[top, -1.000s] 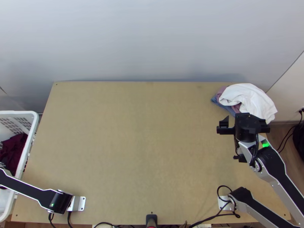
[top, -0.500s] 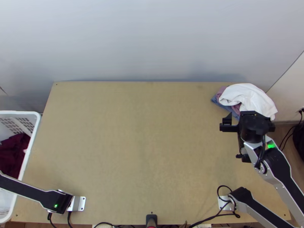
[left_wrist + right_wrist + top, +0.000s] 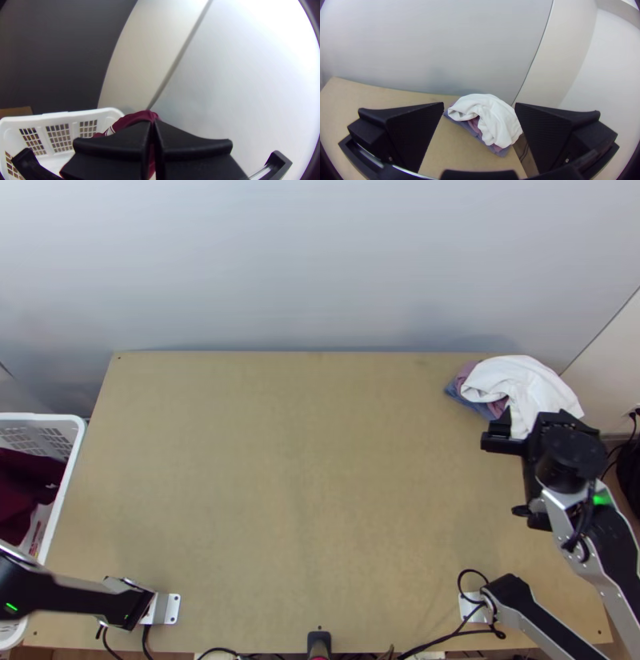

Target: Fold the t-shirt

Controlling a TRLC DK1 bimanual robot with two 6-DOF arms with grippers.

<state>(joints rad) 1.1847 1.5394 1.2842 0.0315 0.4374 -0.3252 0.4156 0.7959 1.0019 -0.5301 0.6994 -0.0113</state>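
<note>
Maroon cloth with a pale stripe, bunched point(image 3: 141, 116), hangs from my left gripper point(image 3: 152, 123), its fingers shut on it, at the basket in the left wrist view. The top view has maroon cloth point(image 3: 24, 492) at the left edge, heaped above the basket's inside. Over the table's right side, just nearer than the white cloth, is my right gripper point(image 3: 532, 430). In the right wrist view, that gripper point(image 3: 479, 108) stands open, its fingers wide apart with nothing held.
A white laundry basket point(image 3: 70, 476) stands against the table's left edge. At the table's point(image 3: 296, 484) far right corner lies a bunched heap: white cloth point(image 3: 524, 390) over mauve and blue cloth point(image 3: 472, 406). Cables run along the near edge; a wall rises behind.
The left arm has swung and lifted at the basket, and the maroon cloth there has risen. The right gripper has shifted rightward, away from the table's middle, while the white heap has stayed put.
</note>
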